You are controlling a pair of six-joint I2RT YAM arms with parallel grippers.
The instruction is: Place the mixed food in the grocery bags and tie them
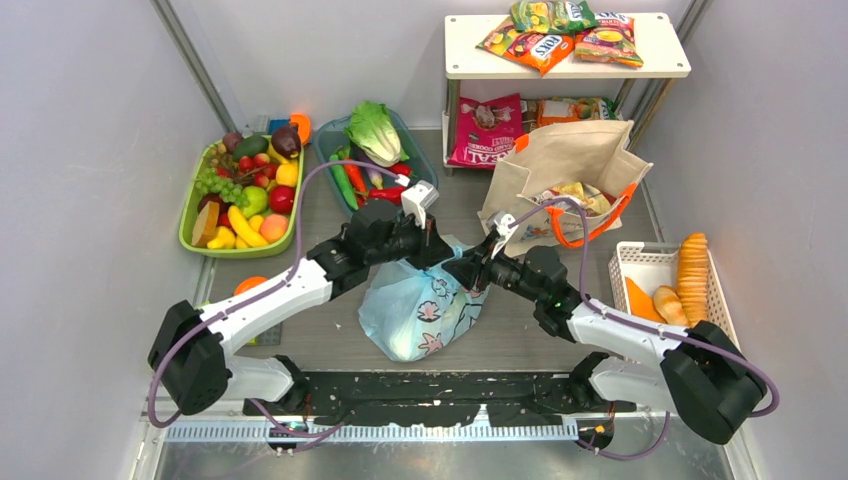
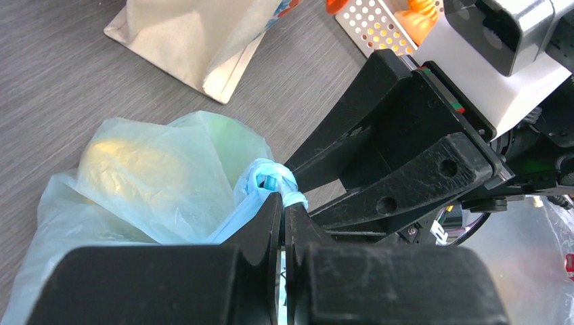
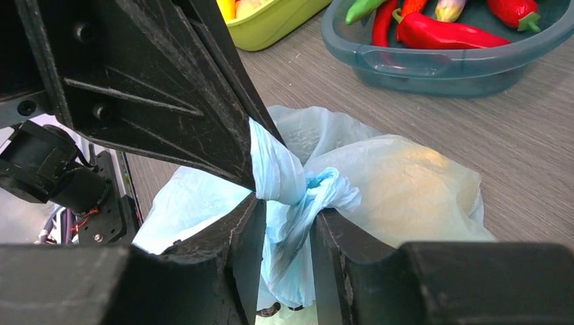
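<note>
The left pincer (image 2: 283, 203) was clamped shut on a twisted strand of the thin light-blue plastic bag (image 1: 415, 310), its two black fingers pressed together just below the bag's knot (image 2: 271, 179). The right pincer (image 3: 288, 208) faced it from the other side, tips almost meeting. Its jaws stood parted, with a twisted tail of the same blue plastic lying in the gap between them.

Both pincers were at the bag's gathered neck, on top of it. Below them the bag bulged on the grey wood-grain surface (image 1: 330, 330), midway between the two arms, with yellowish and pale-green shapes showing through the film.

Behind and to the right of the bag stood the beige canvas tote with orange handles (image 1: 560, 160), its mouth open and packets visible inside. At the right edge sat a white mesh basket (image 1: 630, 265) holding a long loaf of bread, small rolls and an orange wedge. On the far left lay a green plastic tray (image 1: 190, 215) of toy fruit, beside it a blue-grey basin (image 1: 335, 140) of toy vegetables. Shiny snack packets (image 1: 540, 45) lay on a white shelf (image 1: 470, 60) at the back.
</note>
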